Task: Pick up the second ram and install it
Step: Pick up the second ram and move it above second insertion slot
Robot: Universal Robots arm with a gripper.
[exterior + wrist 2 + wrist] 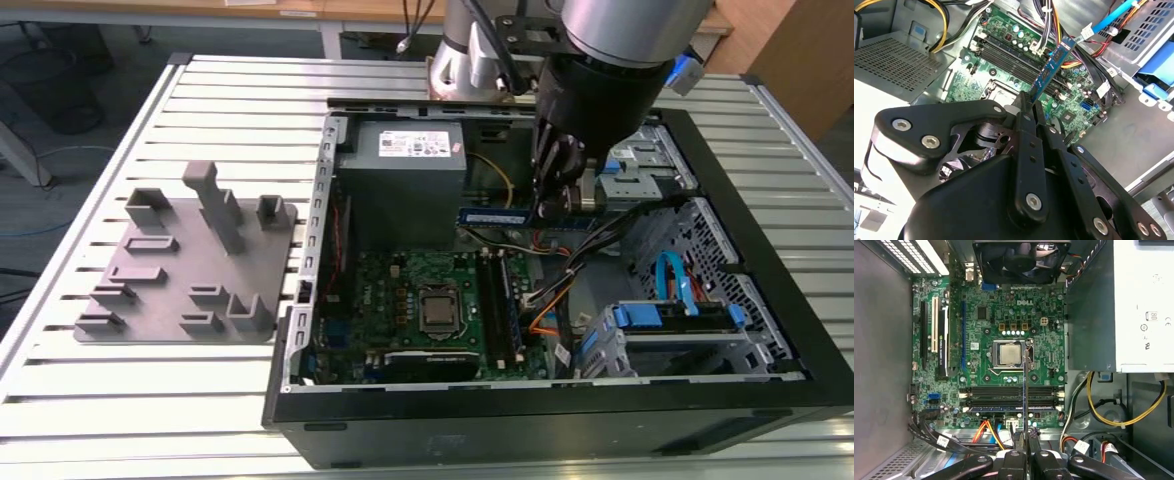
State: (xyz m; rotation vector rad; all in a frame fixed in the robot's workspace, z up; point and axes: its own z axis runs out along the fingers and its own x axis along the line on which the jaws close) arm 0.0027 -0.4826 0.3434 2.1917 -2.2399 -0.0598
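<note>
**Transport step: gripper (pixel 1030 101) pinching the second ram (pixel 1055 62) above the motherboard (pixel 974 325)**
Seating calls for the stick parallel to the memory slots (pixel 994 390); it now lies across them

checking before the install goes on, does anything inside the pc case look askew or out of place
Nothing looks damaged or spilled. One thing stands out: the second ram, clamped in the claw, hangs above the motherboard turned crosswise to the long black slots rather than lined up with them.
</note>
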